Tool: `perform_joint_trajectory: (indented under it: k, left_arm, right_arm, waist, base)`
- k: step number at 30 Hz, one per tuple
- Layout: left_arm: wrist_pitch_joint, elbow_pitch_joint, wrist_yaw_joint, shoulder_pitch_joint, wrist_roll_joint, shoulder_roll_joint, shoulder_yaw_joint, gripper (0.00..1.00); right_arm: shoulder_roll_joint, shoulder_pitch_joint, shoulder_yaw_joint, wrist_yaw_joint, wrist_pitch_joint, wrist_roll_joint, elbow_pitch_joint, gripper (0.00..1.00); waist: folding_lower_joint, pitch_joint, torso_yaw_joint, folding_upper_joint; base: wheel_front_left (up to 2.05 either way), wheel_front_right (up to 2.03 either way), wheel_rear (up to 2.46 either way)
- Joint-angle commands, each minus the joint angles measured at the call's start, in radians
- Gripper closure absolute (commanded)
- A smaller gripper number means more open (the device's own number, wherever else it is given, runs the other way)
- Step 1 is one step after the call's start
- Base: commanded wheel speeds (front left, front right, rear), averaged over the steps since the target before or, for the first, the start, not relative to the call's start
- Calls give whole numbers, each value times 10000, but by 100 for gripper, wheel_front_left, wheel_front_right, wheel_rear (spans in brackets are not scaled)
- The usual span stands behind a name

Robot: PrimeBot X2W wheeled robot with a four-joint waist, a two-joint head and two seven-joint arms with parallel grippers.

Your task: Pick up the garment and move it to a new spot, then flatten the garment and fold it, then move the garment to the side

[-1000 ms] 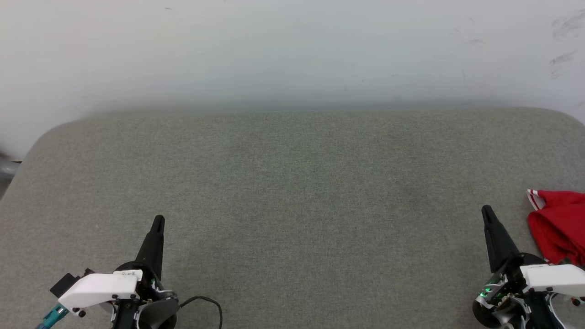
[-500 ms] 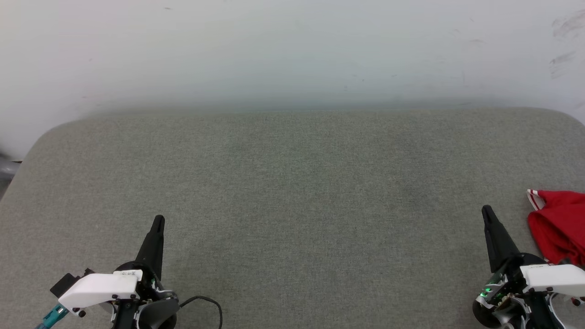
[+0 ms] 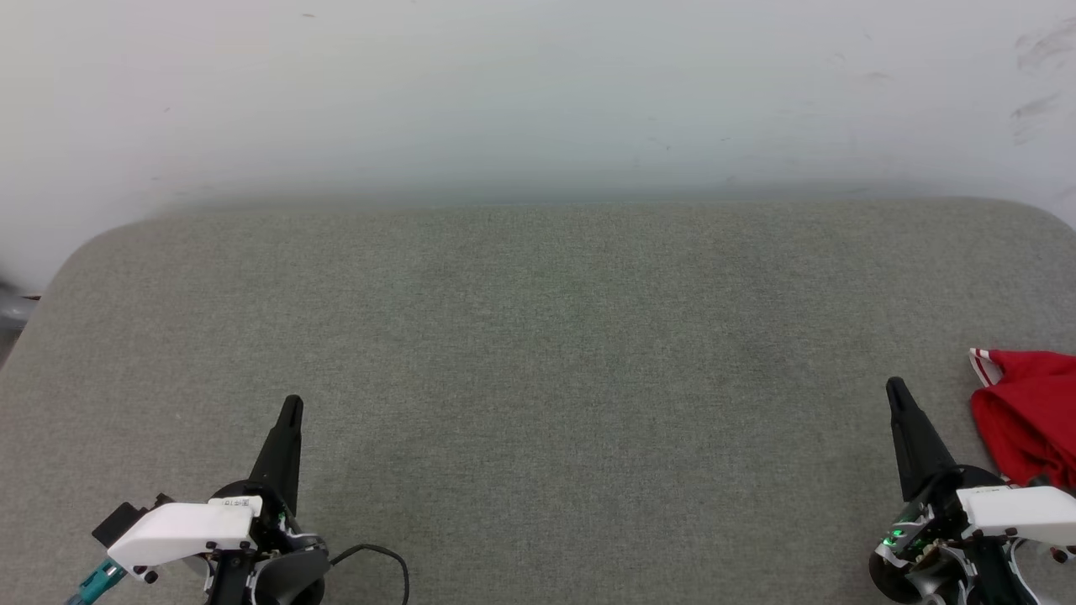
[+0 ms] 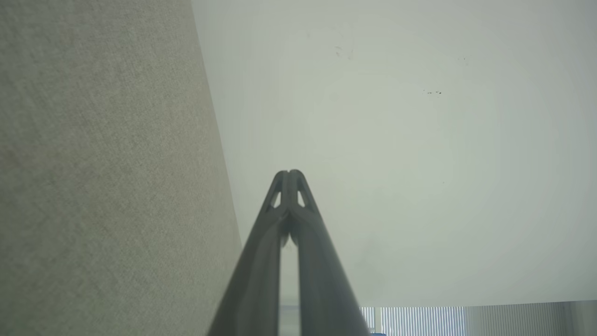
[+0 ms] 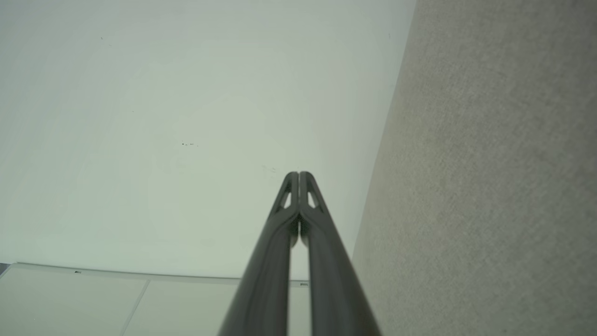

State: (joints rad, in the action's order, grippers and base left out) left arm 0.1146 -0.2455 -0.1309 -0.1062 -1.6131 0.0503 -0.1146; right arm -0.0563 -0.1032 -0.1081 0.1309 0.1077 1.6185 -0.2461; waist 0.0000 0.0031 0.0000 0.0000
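Note:
The garment [image 3: 1030, 416] is a crumpled red heap with a bit of red-and-white striped trim, lying at the right edge of the grey padded table [image 3: 538, 353] and cut off by the frame. My right gripper [image 3: 896, 388] is shut with nothing in it, just left of the garment and not touching it. At the lower left my left gripper [image 3: 292, 406] is shut and empty too. In the wrist views the left gripper [image 4: 289, 173] and the right gripper [image 5: 298, 174] each show fingertips pressed together against a pale wall.
A white wall [image 3: 538, 92] rises behind the table's far edge. A black cable [image 3: 382, 555] loops beside the left wrist. The table's rounded left corner [image 3: 80, 252] drops off toward something grey at the frame's edge.

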Motion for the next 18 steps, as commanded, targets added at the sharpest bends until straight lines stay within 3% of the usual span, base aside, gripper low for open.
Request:
perform_joint_trajectory:
  k: [1, 18]
  left_arm:
    - [28, 0, -15, -62, 2, -19, -22, 100]
    - [27, 0, -15, -62, 2, -19, -21, 100]
  right_arm:
    - [33, -119, -15, -3, 42, -30, -13, 100]
    - [41, -121, -27, -3, 40, -48, -13, 100]
  waist:
    - [0, 0, 0, 0]
    - [0, 0, 0, 0]
  base:
    - [0, 0, 0]
    - [0, 0, 0]
